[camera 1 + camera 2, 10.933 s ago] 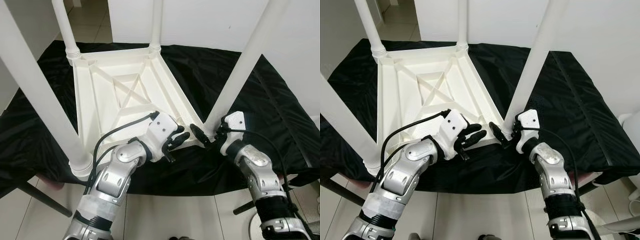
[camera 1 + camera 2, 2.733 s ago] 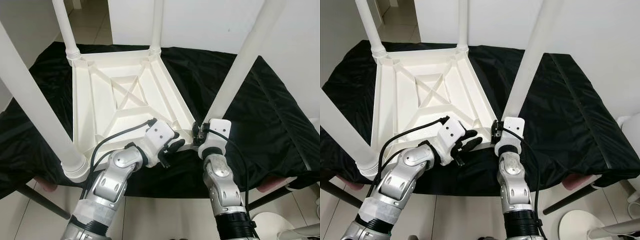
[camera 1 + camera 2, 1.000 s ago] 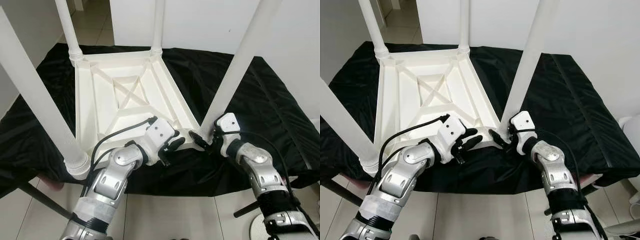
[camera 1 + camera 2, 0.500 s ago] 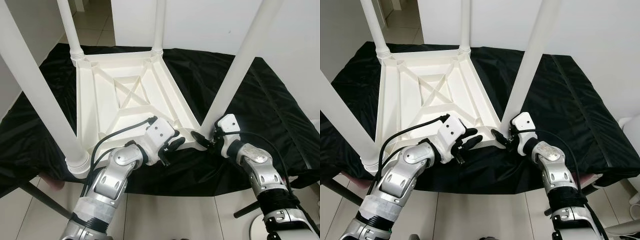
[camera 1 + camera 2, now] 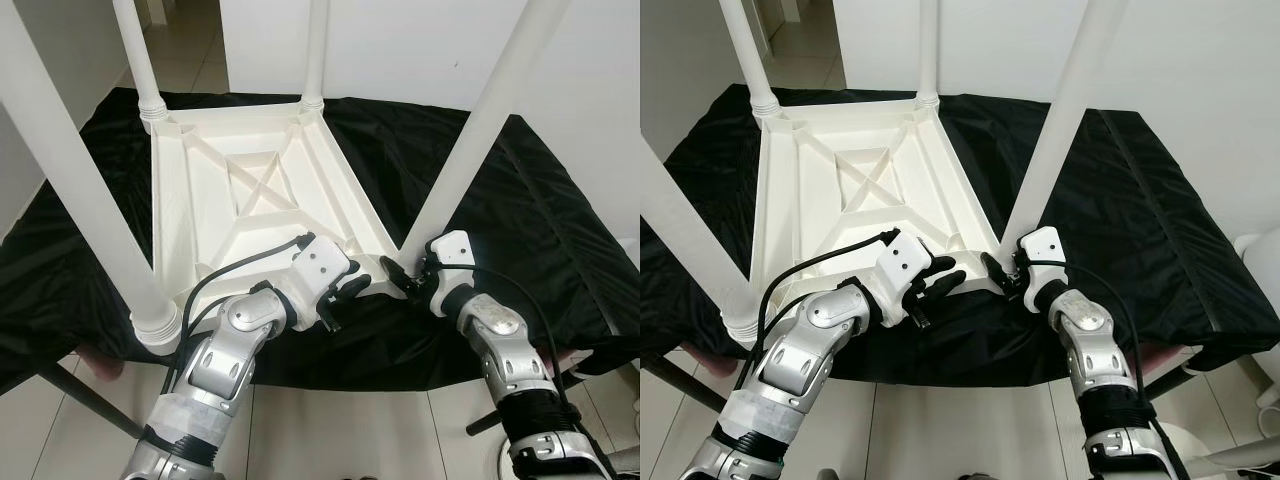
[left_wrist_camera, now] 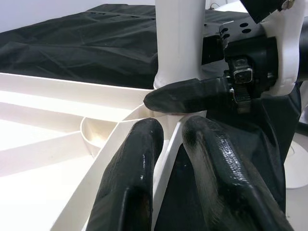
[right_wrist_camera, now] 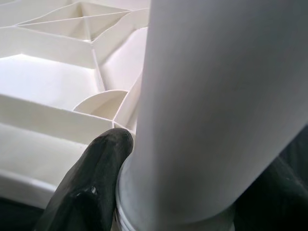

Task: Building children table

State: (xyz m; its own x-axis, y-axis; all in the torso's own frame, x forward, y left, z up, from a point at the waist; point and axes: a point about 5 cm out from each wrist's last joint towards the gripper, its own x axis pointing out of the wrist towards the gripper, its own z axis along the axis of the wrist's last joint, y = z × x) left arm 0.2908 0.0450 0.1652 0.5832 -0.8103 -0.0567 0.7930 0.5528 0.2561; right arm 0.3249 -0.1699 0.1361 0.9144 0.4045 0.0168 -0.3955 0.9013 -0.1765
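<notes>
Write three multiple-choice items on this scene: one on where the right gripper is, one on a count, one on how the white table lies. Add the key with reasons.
1. Where is the right gripper?
A. At the base of the near right leg
B. On the far left leg
C. Hanging over the floor

2. How many legs stand in the white table?
A. Two
B. Three
C. Four

3. How does the table lie?
A. Upright on its legs
B. Upside down on the black cloth
C. On its side

Key: 1 A, its black fingers flank that leg where it meets the corner socket. 2 C, one leg rises from each corner. 3 B, the ribbed underside faces up and the legs point upward. The left gripper pinches the near rim beside that corner.
</notes>
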